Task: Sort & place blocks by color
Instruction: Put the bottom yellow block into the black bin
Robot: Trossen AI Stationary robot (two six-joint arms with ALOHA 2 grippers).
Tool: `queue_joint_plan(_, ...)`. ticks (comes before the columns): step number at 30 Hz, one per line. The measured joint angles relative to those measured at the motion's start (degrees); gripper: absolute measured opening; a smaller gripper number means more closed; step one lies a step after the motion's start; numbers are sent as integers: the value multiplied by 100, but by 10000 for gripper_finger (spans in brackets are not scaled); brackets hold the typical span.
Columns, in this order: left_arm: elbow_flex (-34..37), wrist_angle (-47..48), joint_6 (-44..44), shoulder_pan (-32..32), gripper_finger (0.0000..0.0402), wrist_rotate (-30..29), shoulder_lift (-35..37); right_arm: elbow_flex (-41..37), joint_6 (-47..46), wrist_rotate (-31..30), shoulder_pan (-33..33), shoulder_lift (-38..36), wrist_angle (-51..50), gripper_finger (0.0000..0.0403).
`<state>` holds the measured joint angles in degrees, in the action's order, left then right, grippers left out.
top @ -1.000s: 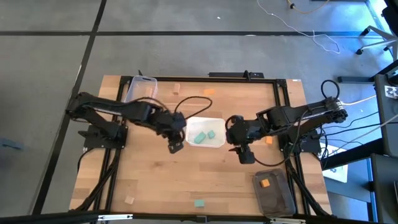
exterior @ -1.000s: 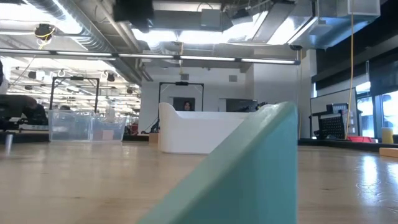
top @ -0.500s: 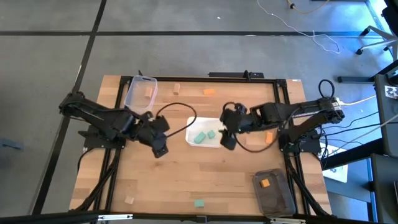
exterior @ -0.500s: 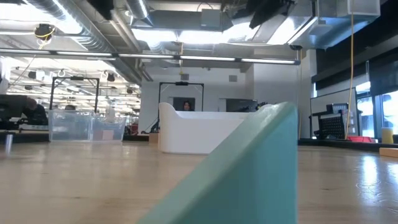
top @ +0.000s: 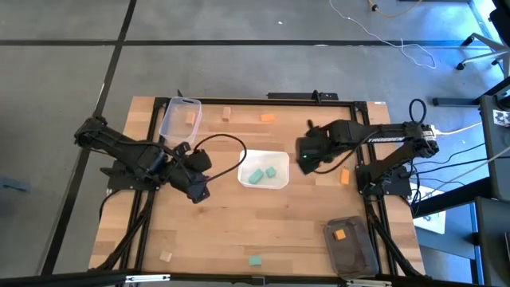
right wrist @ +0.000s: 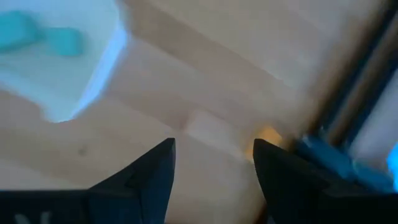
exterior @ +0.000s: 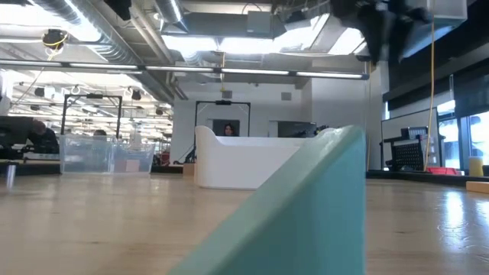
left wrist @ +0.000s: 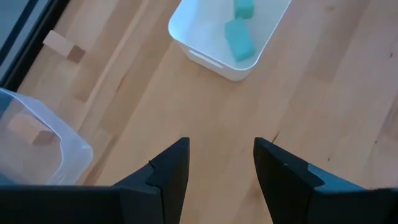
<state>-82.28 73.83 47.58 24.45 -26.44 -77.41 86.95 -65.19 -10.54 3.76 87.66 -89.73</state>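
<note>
Two teal blocks (top: 264, 174) lie in the white tray (top: 279, 155) at mid-table; the left wrist view shows them too (left wrist: 239, 38). A wood block (top: 190, 117) sits in the clear tub (top: 171, 119), and an orange block (top: 339, 234) in the dark tub (top: 355, 253). Loose on the table are an orange block (top: 266, 118), a wood block (top: 226, 113), another orange (top: 344, 177), a wood block (top: 166, 255) and a teal block (top: 255, 260). My left gripper (top: 195, 190) is open, left of the tray. My right gripper (top: 307, 161) is open, right of the tray.
A black frame (top: 319, 99) edges the table. The near teal block (exterior: 306, 221) fills the low view's foreground, with the tray (exterior: 244, 164) and the clear tub (exterior: 107, 156) behind it. Bare wood lies between the tray and the near edge.
My left gripper has drawn back from the tray's left side toward the table's left edge. My right gripper has swung from the near right of the tray toward the far edge and now stands beside the tray's right side. No block has moved.
</note>
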Motion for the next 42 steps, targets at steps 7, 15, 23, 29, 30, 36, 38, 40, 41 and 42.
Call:
queue_joint_plan(7, 0, 28, -12, -2, 170, -150, 0, -656, -503, 641, -1, -207, -53, 216)
queue_joint_plan(15, 0, 30, 6, -22, 170, -144, 0, -2101, -175, 1216, 110, -945, -8, 216)
queue_joint_plan(23, 0, 29, 189, -219, 170, -76, 0, -2743, -843, 1009, 586, -2835, 286, 216)
queue_joint_plan(29, 0, 6, 316, -423, 170, 83, 0, -3530, -1286, 556, 781, -3918, 1643, 216)
queue_joint_plan(30, 0, 2, 329, -458, 170, 84, 0, -3672, -1315, 559, 781, -3998, 1702, 216)
queue_joint_plan(36, 0, -20, 333, -634, 170, 95, 0, -4320, -1857, 780, 777, -4154, 1717, 216)
queue_joint_plan(38, 0, -20, 332, -688, 170, 113, 0, -4444, -1954, 1056, 773, -4135, 1705, 216)
queue_joint_plan(40, 0, -20, 331, -739, 170, 148, -2, -4565, -2356, 1101, 768, -4109, 1716, 216)
queue_joint_plan(41, 0, -19, 331, -765, 170, 169, -2, -4645, -2647, 1031, 766, -4101, 1711, 216)
queue_joint_plan(42, 0, -21, 331, -786, 170, 185, -2, -4666, -2860, 865, 762, -4079, 1804, 216)
